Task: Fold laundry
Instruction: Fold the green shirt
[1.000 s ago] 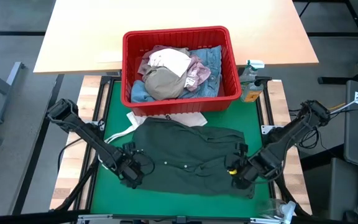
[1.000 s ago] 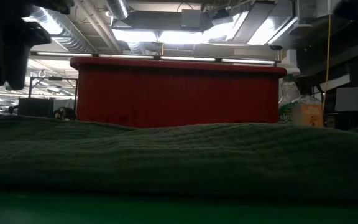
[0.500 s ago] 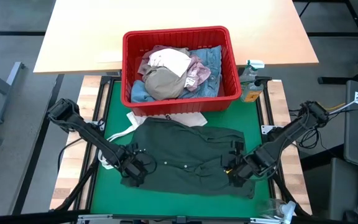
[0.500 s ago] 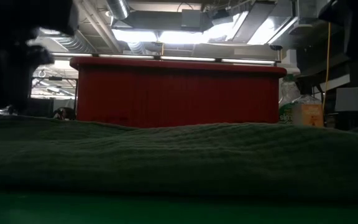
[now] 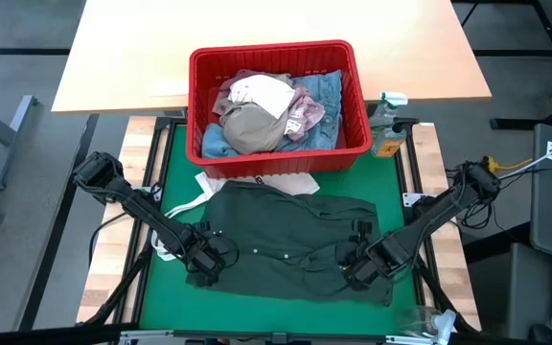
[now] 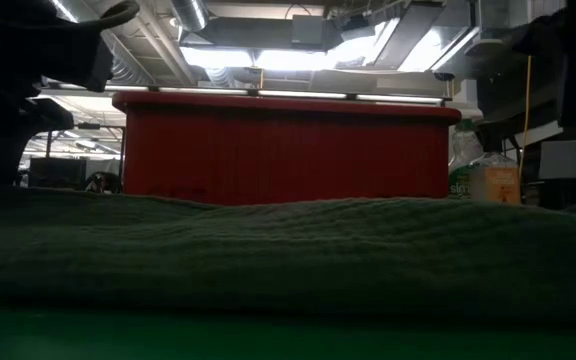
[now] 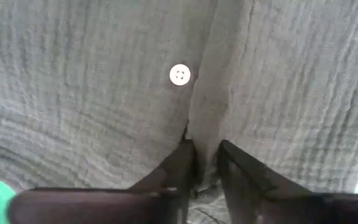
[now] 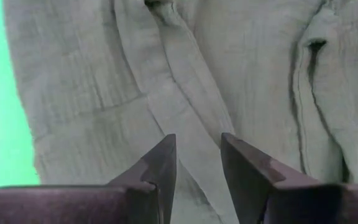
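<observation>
One dark green top (image 5: 290, 244) lies spread on the green mat (image 5: 166, 302), near its front edge. My left gripper (image 7: 205, 163) is pinching a fold of its crinkled cloth beside one white button (image 7: 179, 75). My right gripper (image 8: 199, 158) stands part-open over a hem. The fabric looks light, limp and grippy; hems hold best.
</observation>
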